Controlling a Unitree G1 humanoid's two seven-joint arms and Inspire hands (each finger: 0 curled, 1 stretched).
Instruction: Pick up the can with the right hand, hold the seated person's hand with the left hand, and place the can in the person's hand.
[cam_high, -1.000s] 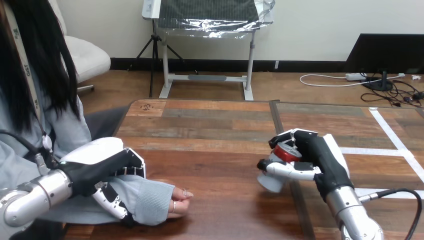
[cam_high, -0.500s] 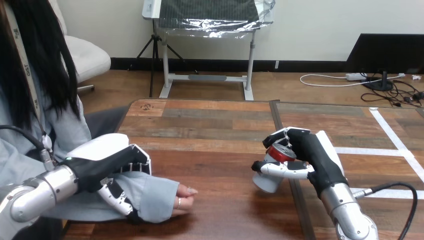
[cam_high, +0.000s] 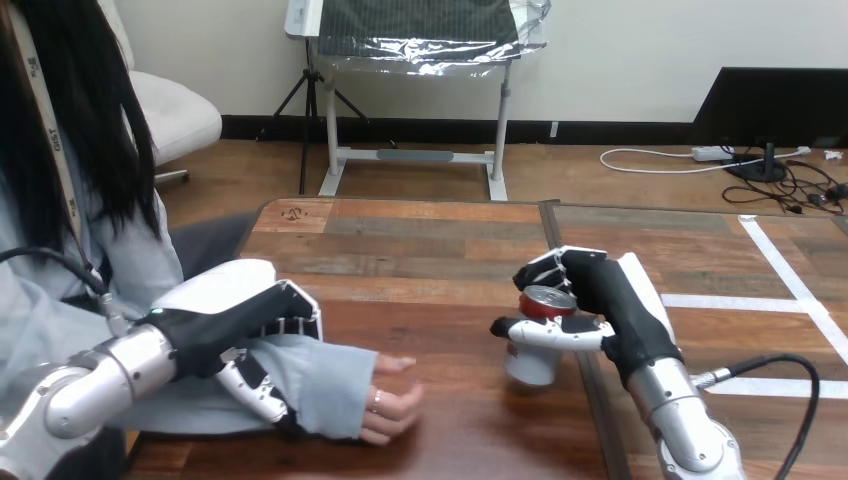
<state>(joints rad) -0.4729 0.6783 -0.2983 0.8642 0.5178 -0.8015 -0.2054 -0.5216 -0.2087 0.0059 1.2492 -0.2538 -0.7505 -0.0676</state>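
Note:
A silver can with a red top hangs tilted just above the table, right of centre. My right hand is shut on it, fingers over its far side and thumb across its front. At the left, the person's hand rests on the table, palm down with loosely curled fingers, in a grey sleeve. My left hand is curled round the person's wrist over that sleeve, fingers on top and thumb on the near side. A stretch of bare wood separates the can from the person's hand.
The wooden table has a dark seam running front to back beside my right hand, and white tape lines at the right. The person sits at the left edge.
My right hand has carried the can leftwards and turned it more upright. My left hand, round the person's wrist, has moved right with the arm, and the person's hand has slid toward the centre.

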